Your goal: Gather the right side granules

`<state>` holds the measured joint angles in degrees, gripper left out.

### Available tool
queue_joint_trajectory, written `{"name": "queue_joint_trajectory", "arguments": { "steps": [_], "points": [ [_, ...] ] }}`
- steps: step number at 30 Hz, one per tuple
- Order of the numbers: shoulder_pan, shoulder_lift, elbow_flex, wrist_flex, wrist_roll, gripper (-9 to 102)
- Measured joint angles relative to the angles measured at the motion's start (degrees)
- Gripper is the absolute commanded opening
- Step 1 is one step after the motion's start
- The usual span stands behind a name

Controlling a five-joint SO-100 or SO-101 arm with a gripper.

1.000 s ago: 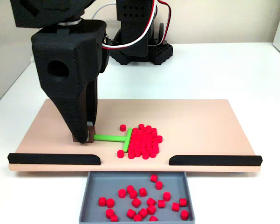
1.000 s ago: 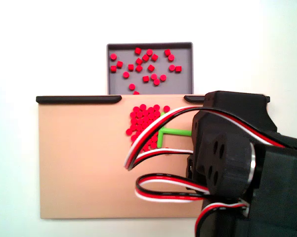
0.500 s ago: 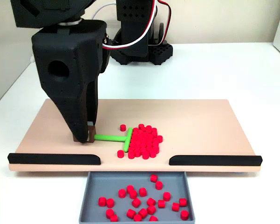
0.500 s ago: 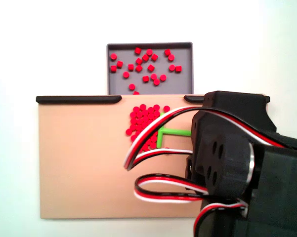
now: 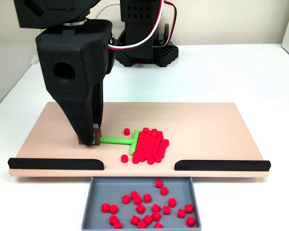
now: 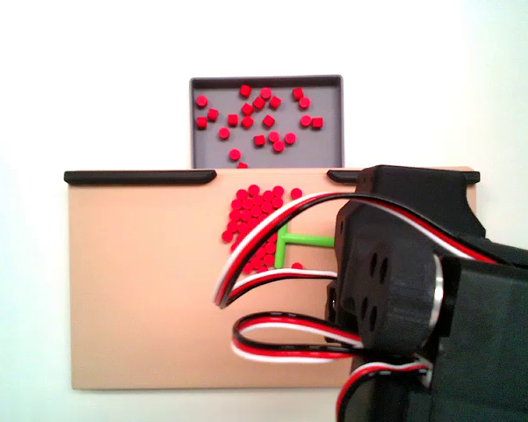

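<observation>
Gripper: gripper point(image 5: 93, 140) points down at the board in a fixed view, tips clamped on the near end of the pusher rod.
Pusher rod: green T-shaped pusher rod point(image 5: 119, 141) lies flat on the board, stem running from the gripper toward the pile, crossbar touching the pile's edge; it also shows partly behind the cables in a fixed view point(image 6: 292, 240).
Granules on board: red granules point(image 5: 150, 146) sit bunched in one tight cluster just beyond the crossbar, near the board's front edge and in line with the gap between the two black rails; two strays sit apart, one just behind the crossbar point(image 5: 127, 131), one at the front point(image 5: 124, 158).
Board: tan board point(image 5: 207, 125) rests on the white counter point(image 5: 231, 67); its bare parts carry no loose granules but the two strays.
Tray: grey tray point(image 5: 89, 202) below the gap holds a scatter of granules.
Progress: gathering looks largely done, by my reading; what is left is collecting the two strays and perhaps sending the pile through the gap.
</observation>
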<state>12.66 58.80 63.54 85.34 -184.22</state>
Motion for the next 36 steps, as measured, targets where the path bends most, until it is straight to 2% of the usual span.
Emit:
{"name": "queue_joint_trajectory", "arguments": {
  "steps": [14,19,22,36],
  "points": [
    [0.8,7.2,0.1,4.1,0.0,0],
    [0.8,13.7,5.9,5.2,1.7,0],
    [0.6,18.6,10.5,5.1,10.1,0],
    [-3.5,46.4,34.5,5.6,61.2,0]
  ]
}}
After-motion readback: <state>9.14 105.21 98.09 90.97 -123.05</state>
